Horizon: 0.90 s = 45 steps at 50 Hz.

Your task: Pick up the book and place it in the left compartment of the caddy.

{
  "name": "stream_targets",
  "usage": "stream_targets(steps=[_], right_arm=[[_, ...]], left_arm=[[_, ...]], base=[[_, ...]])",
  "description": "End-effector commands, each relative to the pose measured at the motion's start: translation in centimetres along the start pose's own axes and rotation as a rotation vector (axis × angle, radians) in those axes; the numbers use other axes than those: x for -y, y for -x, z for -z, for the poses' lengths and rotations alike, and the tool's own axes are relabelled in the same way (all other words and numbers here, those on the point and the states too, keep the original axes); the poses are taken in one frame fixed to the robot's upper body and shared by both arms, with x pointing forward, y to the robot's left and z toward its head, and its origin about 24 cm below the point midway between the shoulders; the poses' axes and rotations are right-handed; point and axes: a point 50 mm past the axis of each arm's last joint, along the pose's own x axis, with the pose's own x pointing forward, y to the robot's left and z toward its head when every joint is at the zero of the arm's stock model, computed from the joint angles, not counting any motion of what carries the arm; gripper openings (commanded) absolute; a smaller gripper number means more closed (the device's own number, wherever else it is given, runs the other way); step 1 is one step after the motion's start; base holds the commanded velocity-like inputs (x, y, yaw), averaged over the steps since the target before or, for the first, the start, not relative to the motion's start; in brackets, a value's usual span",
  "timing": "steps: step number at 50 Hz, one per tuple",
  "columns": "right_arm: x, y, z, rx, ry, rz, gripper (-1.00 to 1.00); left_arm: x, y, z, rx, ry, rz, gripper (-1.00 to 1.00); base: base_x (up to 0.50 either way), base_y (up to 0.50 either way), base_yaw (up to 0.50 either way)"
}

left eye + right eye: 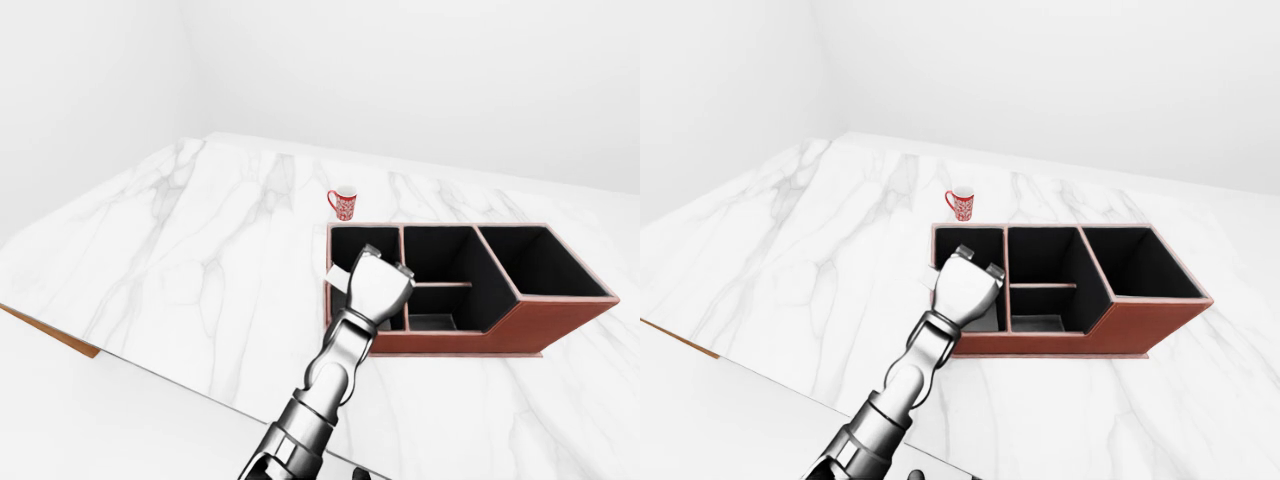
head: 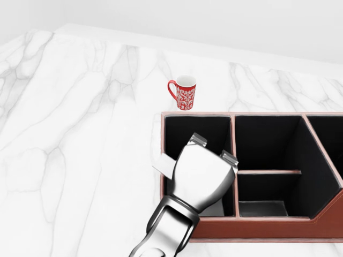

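Marble counter [image 2: 69, 139]: white with grey veining, the bearing surface for everything listed; a brown edge of it shows at the left of the left-eye view.

Caddy [image 2: 268, 230]: reddish-brown organiser with black-lined interior, standing on the counter. Landmark for all entries below. Three sections across; the middle one is split by a low crosswise divider, and the right wall slopes down toward the bottom of the head view.

Arm: one silver, jointed arm enters from the bottom of the views and rises toward the caddy's left compartment [image 2: 185, 128]. Whether it is the robot's left or right cannot be told from these views.

Hand [image 2: 206, 150]: seen from its back, hanging over the near part of the caddy's left compartment and overlapping the caddy's left wall. Two fingertips [image 2: 197, 140] point toward the compartment's far end. The palm side is hidden, so how far the fingers are closed cannot be told.

Book [image 2: 164, 165]: only a pale grey corner shows, jutting from under the hand and over the caddy's left wall, above the compartment rather than resting in it. The rest is hidden by the hand.

Mug [image 2: 183, 92]: red with white pattern, white inside, upright on the counter just beyond the caddy's far left corner, handle to the left in the head view.
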Motion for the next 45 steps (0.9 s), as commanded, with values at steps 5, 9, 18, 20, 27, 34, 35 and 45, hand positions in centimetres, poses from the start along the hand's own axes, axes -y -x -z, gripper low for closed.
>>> stream_targets(steps=[5,9,18,20,27,34,35,45], right_arm=[[0.0,0.0,0.1,-0.007,0.004,-0.003,1.0],[-0.1,0.0,0.1,-0.004,0.005,-0.002,1.0],[-0.1,0.0,0.2,-0.009,0.006,-0.006,1.0],[-0.1,0.0,0.1,-0.005,0.008,-0.007,1.0],[0.0,0.0,0.0,-0.003,0.011,-0.007,1.0],[-0.1,0.1,0.2,-0.012,0.009,-0.009,1.0],[-0.1,0.1,0.3,-0.014,0.008,-0.009,1.0],[-0.1,0.1,0.4,-0.018,0.009,-0.01,1.0]], left_arm=[[1.5,-0.7,-0.7,0.018,0.042,0.006,-1.0],[1.5,-0.9,-1.1,0.028,0.048,0.009,-1.0],[2.5,-1.1,-1.2,0.023,0.059,0.038,-1.0],[3.0,-1.1,-1.2,0.023,0.062,0.047,-1.0],[4.0,-1.2,-1.3,0.033,0.073,0.066,-1.0],[5.1,-1.2,-1.2,0.037,0.093,0.087,-1.0],[5.1,-1.2,-1.2,0.038,0.094,0.087,-1.0],[7.0,-0.7,-1.1,0.047,0.117,0.197,-1.0]], base=[[0.0,0.0,0.0],[0.0,0.0,0.0],[0.0,0.0,0.0],[0.0,0.0,0.0],[0.0,0.0,0.0],[0.0,0.0,0.0],[0.0,0.0,0.0],[0.0,0.0,0.0]])
